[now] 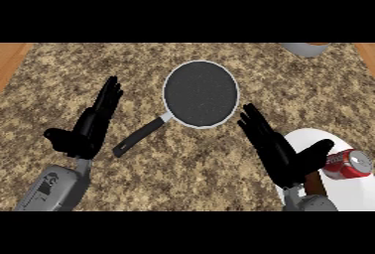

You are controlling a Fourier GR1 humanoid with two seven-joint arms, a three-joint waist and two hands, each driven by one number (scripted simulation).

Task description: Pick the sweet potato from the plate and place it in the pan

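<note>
Right hand, fingers straight and holding nothing, hovers over the white plate's left edge; only a brown sliver of sweet potato shows beneath. Pan, near the top centre, has nothing in it: picking and placing remain.

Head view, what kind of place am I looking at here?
Most likely a kitchen counter: a speckled stone-look countertop with a frying pan, a white plate and a red drink can on that plate. Both hands, left and right, are open above it.
</note>
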